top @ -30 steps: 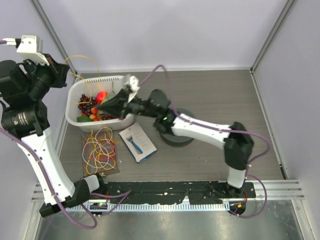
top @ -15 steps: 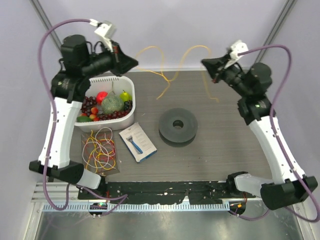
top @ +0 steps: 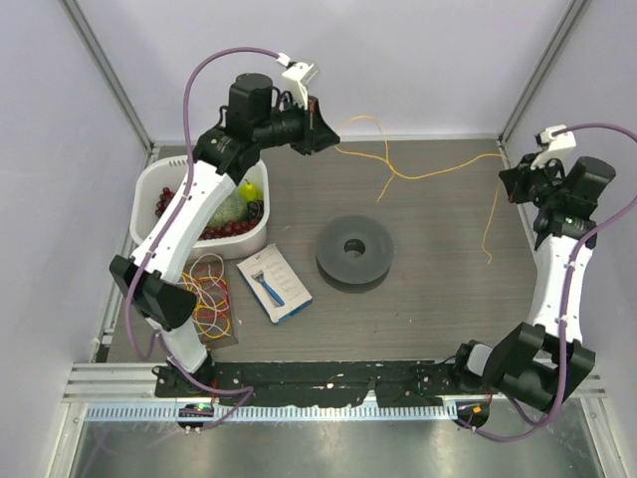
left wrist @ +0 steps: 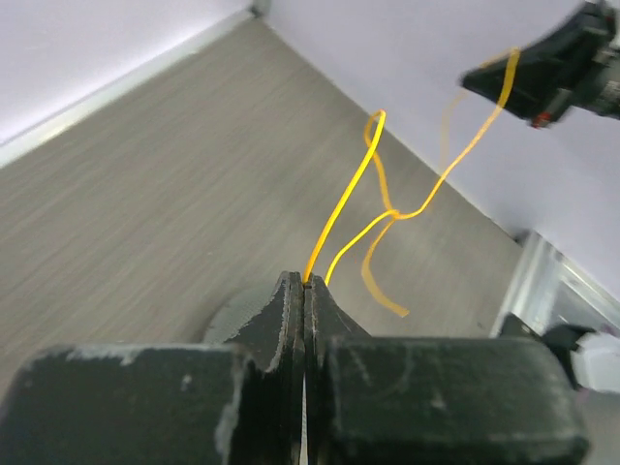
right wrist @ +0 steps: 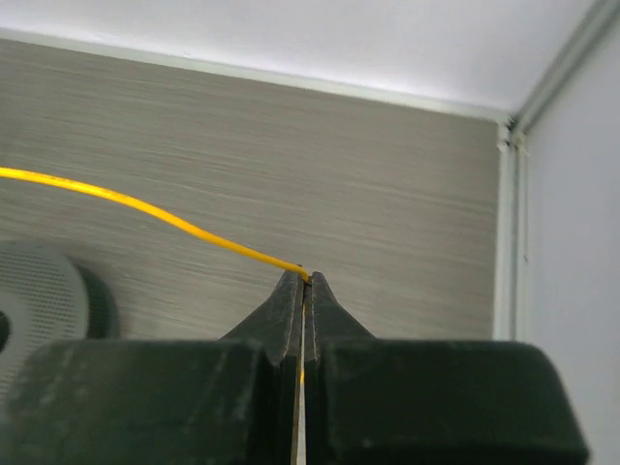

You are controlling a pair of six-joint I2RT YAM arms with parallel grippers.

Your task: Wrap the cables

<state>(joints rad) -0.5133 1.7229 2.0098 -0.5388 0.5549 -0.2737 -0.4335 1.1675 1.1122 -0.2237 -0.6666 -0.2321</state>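
A thin yellow-orange cable (top: 418,175) runs in the air between my two grippers above the back of the table, and a loose end hangs down at the right (top: 489,239). My left gripper (top: 333,139) is shut on one part of it, with the wire (left wrist: 344,199) leaving its closed tips (left wrist: 306,281). My right gripper (top: 505,184), near the right wall, is shut on another part; the wire (right wrist: 145,205) leads left from its tips (right wrist: 305,276). The dark grey round spool (top: 354,251) lies flat mid-table, below and between the grippers. I cannot tell where the wire joins it.
A white basket (top: 147,189) of fruit stands at the left under the left arm. In front of it lie a bag of coloured rubber bands (top: 206,299) and a packaged blue razor (top: 274,282). The right wall rail (top: 526,209) is close to the right gripper.
Both grippers have moved to the right, the right one swinging out and down to the right wall. The gap between them has widened and the cable is drawn out longer.
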